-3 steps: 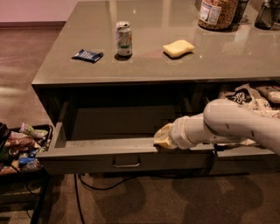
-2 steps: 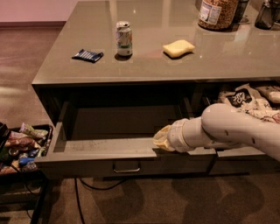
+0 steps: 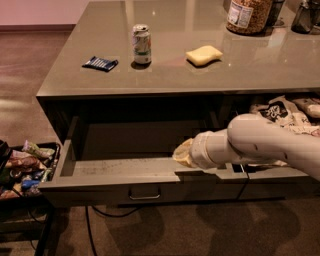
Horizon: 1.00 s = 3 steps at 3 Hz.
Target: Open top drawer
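Note:
The top drawer (image 3: pixel 100 189) stands pulled out from under the grey counter, its tall flat front toward me and a small metal pull handle (image 3: pixel 145 194) at its middle. Its shallow scuffed floor (image 3: pixel 120 167) shows, with nothing lying on it. My gripper (image 3: pixel 184 153) sits at the end of the white arm (image 3: pixel 260 142), which reaches in from the right. It rests at the top edge of the drawer front, right of the handle. The yellowish gripper end is partly hidden by the wrist.
On the counter (image 3: pixel 260 70) stand a drink can (image 3: pixel 141 44), a yellow sponge (image 3: pixel 203 55), a blue packet (image 3: pixel 100 63) and a jar (image 3: pixel 247 15). The narrower drawer (image 3: pixel 287 117) to the right holds snack bags. A low tray of snacks (image 3: pixel 25 167) stands at the left, on the floor side.
The drawer has slid a little further out toward me, and the arm and gripper have risen slightly.

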Each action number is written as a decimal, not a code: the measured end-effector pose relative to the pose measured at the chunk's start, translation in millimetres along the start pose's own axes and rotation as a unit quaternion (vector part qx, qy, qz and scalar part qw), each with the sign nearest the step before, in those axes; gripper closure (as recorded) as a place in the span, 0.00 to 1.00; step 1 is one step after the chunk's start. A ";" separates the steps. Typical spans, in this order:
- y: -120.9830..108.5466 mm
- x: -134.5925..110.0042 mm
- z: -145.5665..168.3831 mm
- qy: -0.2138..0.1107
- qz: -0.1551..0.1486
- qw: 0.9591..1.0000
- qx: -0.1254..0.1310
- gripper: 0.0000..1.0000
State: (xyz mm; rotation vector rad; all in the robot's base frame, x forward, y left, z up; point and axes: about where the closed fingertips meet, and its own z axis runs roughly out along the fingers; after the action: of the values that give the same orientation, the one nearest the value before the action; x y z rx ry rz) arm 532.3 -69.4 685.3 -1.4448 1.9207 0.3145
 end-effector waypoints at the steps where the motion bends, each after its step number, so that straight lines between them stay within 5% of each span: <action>1: -19.6 2.0 8.2 0.007 0.004 1.000 -0.001 1.00; 3: -26.5 45.2 17.6 0.035 0.052 0.998 -0.011 1.00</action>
State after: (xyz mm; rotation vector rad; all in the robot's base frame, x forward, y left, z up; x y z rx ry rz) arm 557.4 -102.2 648.4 -1.3897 2.0587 0.3392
